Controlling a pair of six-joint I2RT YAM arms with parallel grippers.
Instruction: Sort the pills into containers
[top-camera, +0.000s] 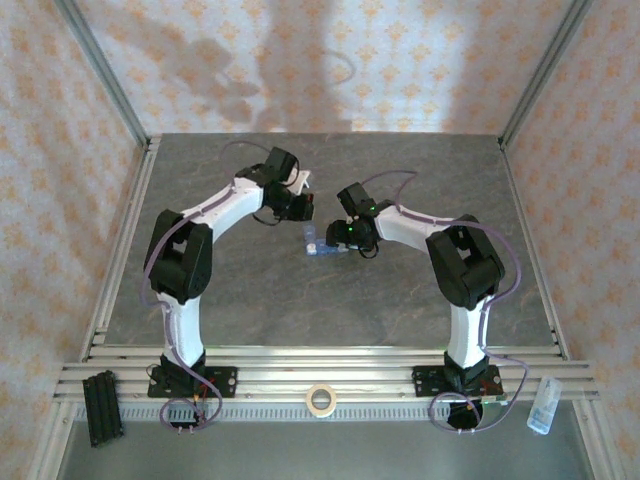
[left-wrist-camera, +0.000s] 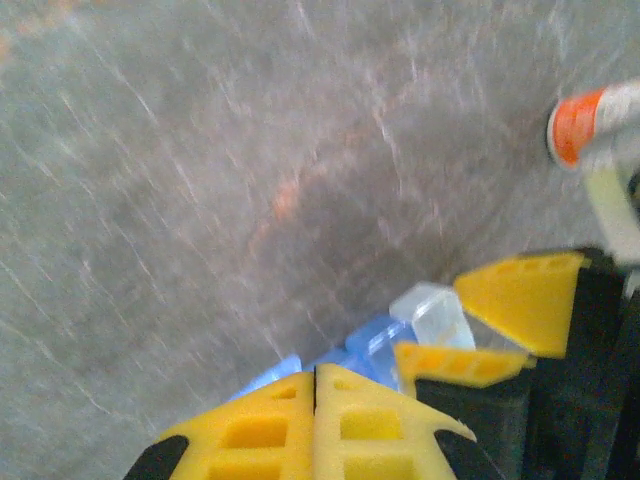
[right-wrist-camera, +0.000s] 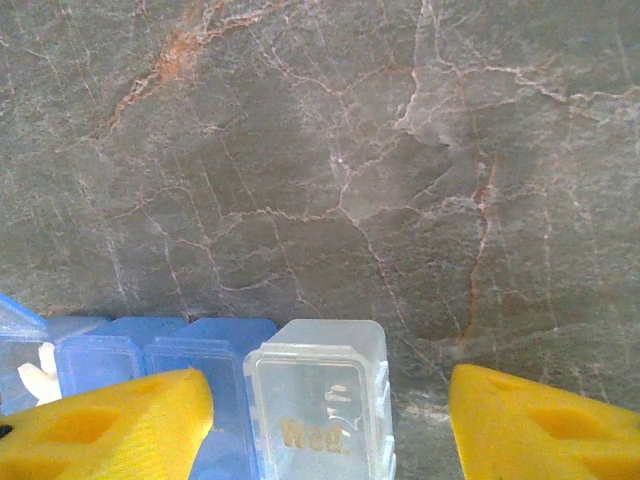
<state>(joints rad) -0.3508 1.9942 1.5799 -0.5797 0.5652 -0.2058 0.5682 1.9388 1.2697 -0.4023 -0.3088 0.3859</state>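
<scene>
Table: grey marbled slab (top-camera: 250, 300) lay beneath both arms, with patterned walls around it.
Black block: a ribbed piece (top-camera: 102, 405) sat on the near rail, well apart from the left gripper and to the left of that arm's base.
Left gripper: the left gripper (left-wrist-camera: 315, 405) had its yellow pads pressed flat together, with nothing visible between them. The blue compartments showed just past its tips.
Containers: the containers (right-wrist-camera: 225, 350) lay flat on the table between the two grippers. Their clear end compartment (right-wrist-camera: 320, 400) sat inside the right gripper's span and bore raised lettering that read "Wed.".
Pale piece: a small pale piece (right-wrist-camera: 35, 382) lay in the strip's end compartment, farthest from the right gripper's middle. What it was could not be told.
Tape roll: a tape roll (top-camera: 321, 400) rested on the near rail, well apart from both grippers.
Right gripper: the right gripper (right-wrist-camera: 328, 405) was spread wide. One finger stood over the blue compartments and the other over bare stone beside the clear end.
White cylinder: a blurred white cylinder (left-wrist-camera: 585, 125) with an orange-red band showed beyond the right gripper's fingers in the left wrist view.
Pale bottle: a pale bottle (top-camera: 541, 405) lay on the rail, well apart from the right gripper and beside that arm's base.
</scene>
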